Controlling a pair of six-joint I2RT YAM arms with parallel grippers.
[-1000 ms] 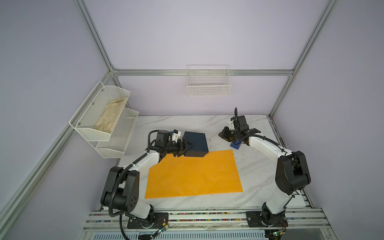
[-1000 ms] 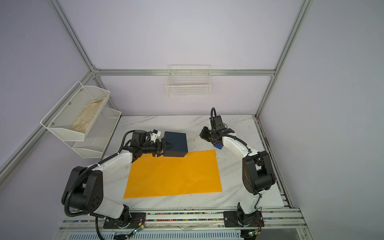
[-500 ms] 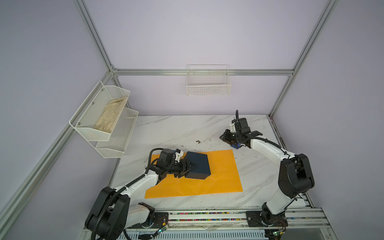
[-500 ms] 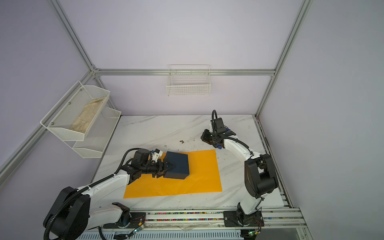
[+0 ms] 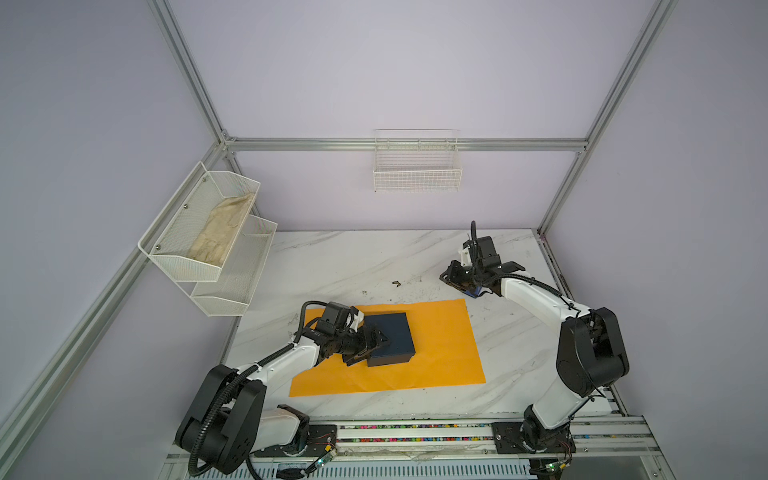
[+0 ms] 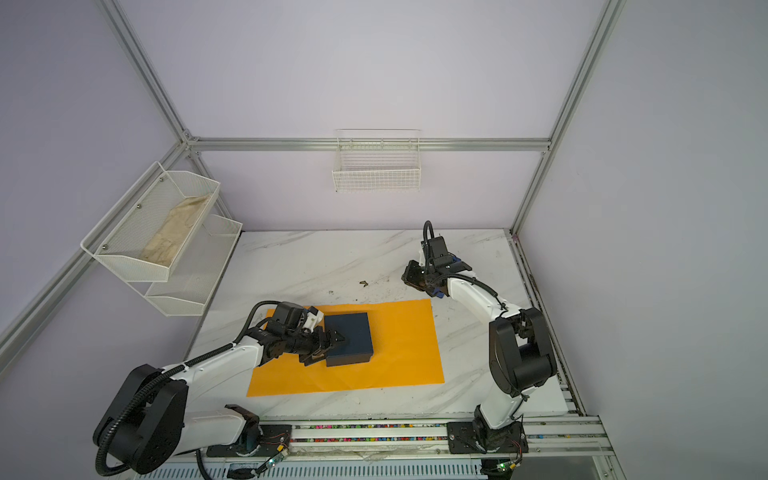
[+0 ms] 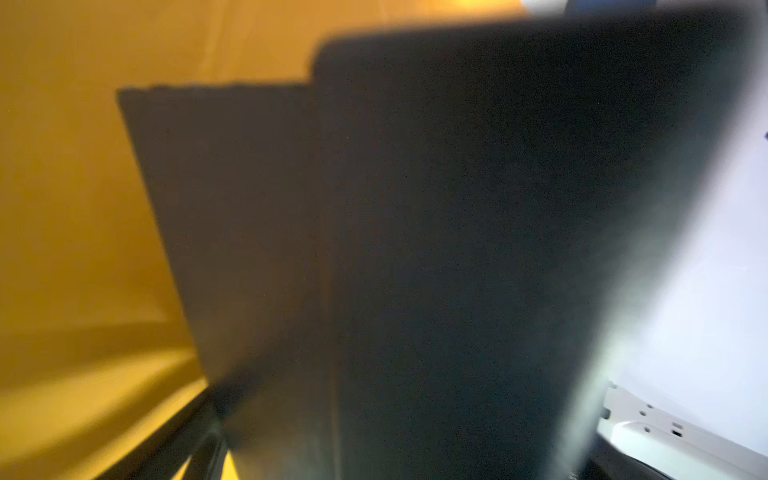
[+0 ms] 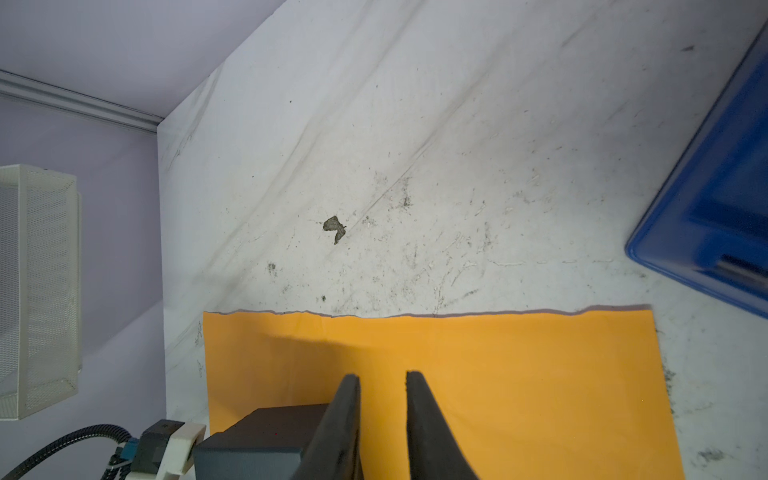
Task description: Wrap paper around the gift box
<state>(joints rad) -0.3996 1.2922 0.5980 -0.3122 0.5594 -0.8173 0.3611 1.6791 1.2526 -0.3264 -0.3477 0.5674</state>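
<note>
The dark navy gift box (image 5: 392, 338) lies flat in the middle of the orange paper (image 5: 442, 345), seen in both top views. My left gripper (image 5: 372, 348) is at the box's left end, open, with its fingers spread on either side of that end. In the left wrist view the blurred box (image 7: 478, 249) fills the frame, with paper (image 7: 75, 187) beside it and one finger (image 7: 183, 440) at the edge. My right gripper (image 5: 451, 278) hovers beyond the paper's far right corner. Its fingers stand slightly apart, and between them nothing but paper (image 8: 519, 395) shows behind my right gripper (image 8: 382, 376).
A blue tape dispenser (image 5: 476, 291) sits on the marble table (image 5: 353, 257) next to the right gripper. A small dark scrap (image 5: 395, 283) lies past the paper's far edge. White mesh shelves with a beige cloth (image 5: 220, 232) hang on the left wall, a wire basket (image 5: 417, 166) on the back wall.
The left arm brought the box from the paper's far edge forward onto the sheet, and its jaws have since widened. The right gripper has barely moved.
</note>
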